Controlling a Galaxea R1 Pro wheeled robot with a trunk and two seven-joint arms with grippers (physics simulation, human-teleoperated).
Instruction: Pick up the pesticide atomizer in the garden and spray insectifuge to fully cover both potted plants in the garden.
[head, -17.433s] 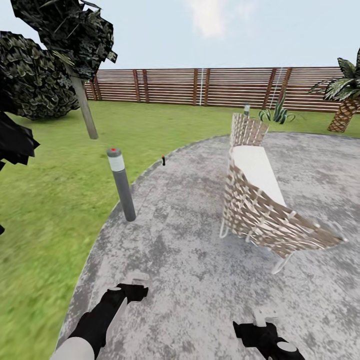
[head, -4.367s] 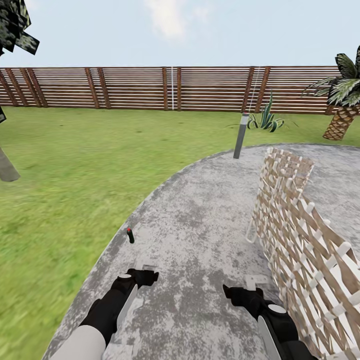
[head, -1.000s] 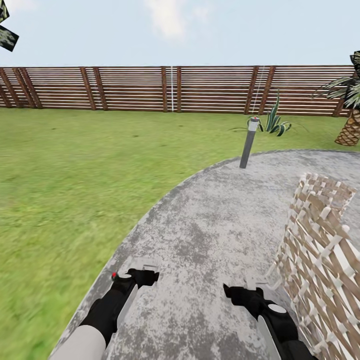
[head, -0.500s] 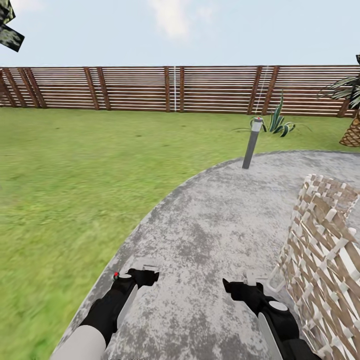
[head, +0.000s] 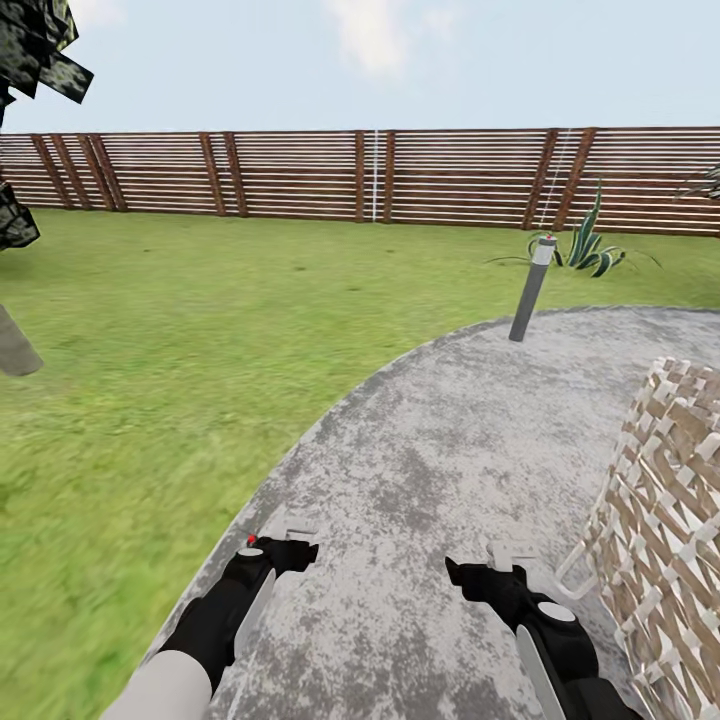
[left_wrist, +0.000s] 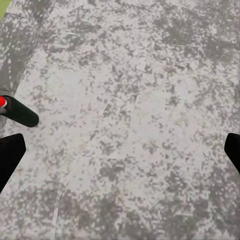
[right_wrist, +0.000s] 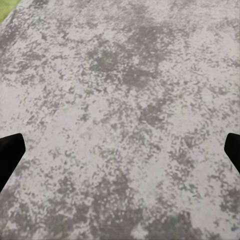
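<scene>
1. Hanging low over the grey mottled paving patch (head: 440, 450), the black left gripper (head: 292, 538) and black right gripper (head: 497, 562) are side by side and apart, each holding nothing.
2. In the left wrist view the left gripper's (left_wrist: 120, 152) dark fingers (left_wrist: 10, 155) sit at opposite edges, spread wide over bare paving; the right gripper (right_wrist: 120, 150) has its fingers (right_wrist: 9, 152) spread just as wide.
3. A slim dark bottle with a red tip (left_wrist: 16, 111) is on the paving just beside the left fingers, near the paving's lawn-side edge; in the head view only its red tip (head: 252, 540) peeks past the left gripper. I cannot tell whether it stands or lies.
4. The green lawn of the garden (head: 150, 330) wraps the paving's left and far sides.
5. A grey bollard post with a pale top (head: 530, 290) stands upright at the paving's far edge.
6. A brown-and-white woven lounge chair (head: 670, 500) sits on the paving's right side, near the right gripper.
7. Beyond the paving, a brown slatted wooden fence (head: 300, 170) closes the lawn, with a spiky green plant (head: 590, 245) before it.
</scene>
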